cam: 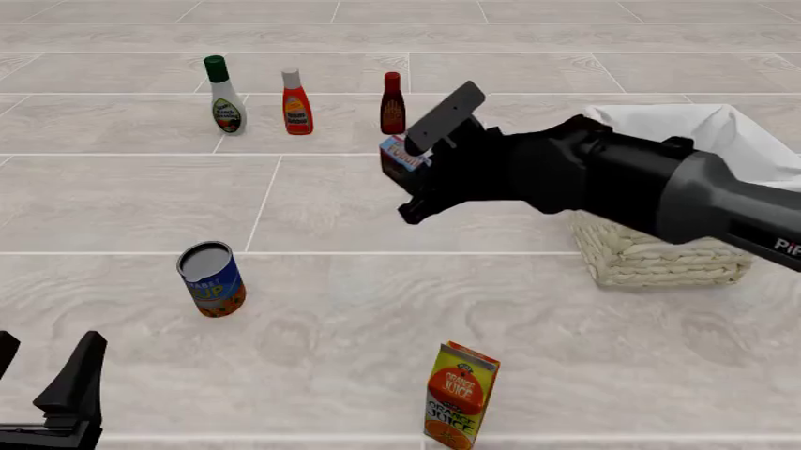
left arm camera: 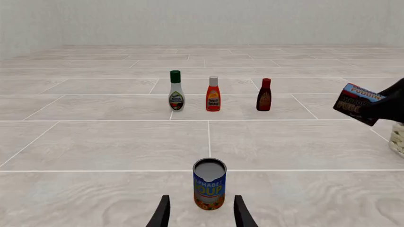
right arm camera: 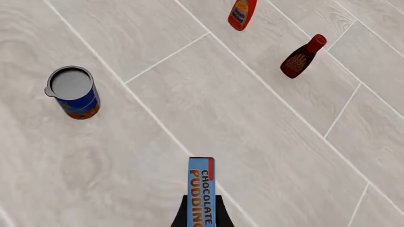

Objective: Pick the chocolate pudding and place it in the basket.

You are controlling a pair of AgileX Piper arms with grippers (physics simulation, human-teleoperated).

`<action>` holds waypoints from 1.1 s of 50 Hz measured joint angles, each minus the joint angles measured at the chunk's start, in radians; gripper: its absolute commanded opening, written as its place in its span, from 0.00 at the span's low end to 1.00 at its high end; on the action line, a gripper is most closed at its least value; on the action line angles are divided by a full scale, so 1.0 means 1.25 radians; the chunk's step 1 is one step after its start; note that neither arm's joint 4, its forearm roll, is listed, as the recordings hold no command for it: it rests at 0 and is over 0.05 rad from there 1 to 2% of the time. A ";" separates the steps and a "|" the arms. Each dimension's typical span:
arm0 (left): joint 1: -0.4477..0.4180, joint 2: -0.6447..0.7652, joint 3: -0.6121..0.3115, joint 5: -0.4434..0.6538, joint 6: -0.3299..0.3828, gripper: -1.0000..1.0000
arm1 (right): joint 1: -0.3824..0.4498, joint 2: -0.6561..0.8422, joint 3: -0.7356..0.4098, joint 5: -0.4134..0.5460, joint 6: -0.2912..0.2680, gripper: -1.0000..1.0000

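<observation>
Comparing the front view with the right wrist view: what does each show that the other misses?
Only the front view shows the basket, the orange juice carton, the green-capped white bottle, the left claw open near the lower left corner, and the right arm raised above the floor. Only the right wrist view shows the full "Chocolate Pudding" lettering on the carton's blue face. Both show the chocolate pudding held in the right claw, the soup can, the orange bottle and the dark red bottle.
</observation>
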 measured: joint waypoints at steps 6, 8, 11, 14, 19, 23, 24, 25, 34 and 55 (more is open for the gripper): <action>0.000 0.000 0.000 0.000 0.000 1.00 | -0.016 -0.029 0.011 0.007 -0.001 0.00; 0.000 0.000 0.000 0.000 0.000 1.00 | -0.024 -0.038 0.015 0.008 -0.003 0.00; 0.000 0.000 0.000 0.000 0.000 1.00 | -0.035 -0.051 0.019 0.012 -0.005 0.00; 0.000 0.000 0.000 0.000 0.000 1.00 | -0.045 -0.063 0.022 0.015 -0.008 0.00; 0.000 0.000 0.000 0.000 0.000 1.00 | -0.067 -0.085 0.024 0.019 -0.012 0.00; 0.000 0.000 0.000 0.000 0.000 1.00 | -0.085 -0.101 0.026 0.021 -0.015 0.00; 0.000 0.000 0.000 0.000 0.000 1.00 | -0.090 -0.105 0.027 0.022 -0.015 0.00; 0.000 0.000 0.000 0.000 0.000 1.00 | -0.095 -0.109 0.028 0.022 -0.016 0.00; 0.000 0.000 0.000 0.000 0.000 1.00 | -0.130 -0.144 0.035 0.029 -0.015 0.00; 0.000 0.000 0.000 0.000 0.000 1.00 | -0.231 -0.198 0.019 0.049 -0.014 0.00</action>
